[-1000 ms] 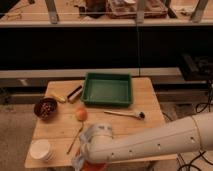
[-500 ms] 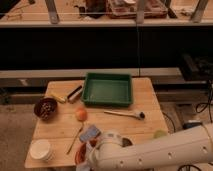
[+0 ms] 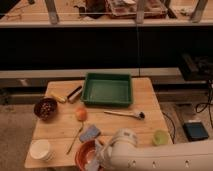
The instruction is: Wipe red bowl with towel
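The red bowl (image 3: 82, 155) stands at the front edge of the wooden table (image 3: 55, 125), partly covered by my white arm (image 3: 150, 157). My gripper (image 3: 96, 156) sits at the end of the arm, over or inside the bowl. A pale patch inside the bowl next to the gripper may be the towel; I cannot tell for certain. The arm reaches in from the lower right.
A green tray (image 3: 106, 89) is at the back middle. A dark bowl of nuts (image 3: 45, 108) and a white cup (image 3: 40, 149) are on the left. An orange (image 3: 81, 114), blue sponge (image 3: 90, 133), thin stick (image 3: 75, 140), long-handled utensil (image 3: 122, 114) and green cup (image 3: 160, 137) lie nearby.
My arm has moved sideways along the table's front edge. Its end has shifted slightly right over the red bowl.
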Robot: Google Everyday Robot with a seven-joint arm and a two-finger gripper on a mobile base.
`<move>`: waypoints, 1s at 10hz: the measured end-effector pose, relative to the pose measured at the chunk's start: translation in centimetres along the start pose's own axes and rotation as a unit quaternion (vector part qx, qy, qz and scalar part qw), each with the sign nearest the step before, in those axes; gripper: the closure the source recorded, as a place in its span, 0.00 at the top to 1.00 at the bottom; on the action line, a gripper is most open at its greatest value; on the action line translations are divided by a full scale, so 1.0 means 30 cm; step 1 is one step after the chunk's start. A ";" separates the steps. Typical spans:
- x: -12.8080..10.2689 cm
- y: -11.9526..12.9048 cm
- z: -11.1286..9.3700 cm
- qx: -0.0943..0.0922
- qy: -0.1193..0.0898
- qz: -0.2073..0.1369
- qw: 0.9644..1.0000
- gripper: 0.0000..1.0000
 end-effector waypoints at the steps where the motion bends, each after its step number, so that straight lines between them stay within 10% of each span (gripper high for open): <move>1: 0.027 -0.032 -0.002 0.003 0.001 -0.001 1.000 0.00; 10: -0.117 -0.217 0.040 0.014 -0.030 -0.080 0.996 0.00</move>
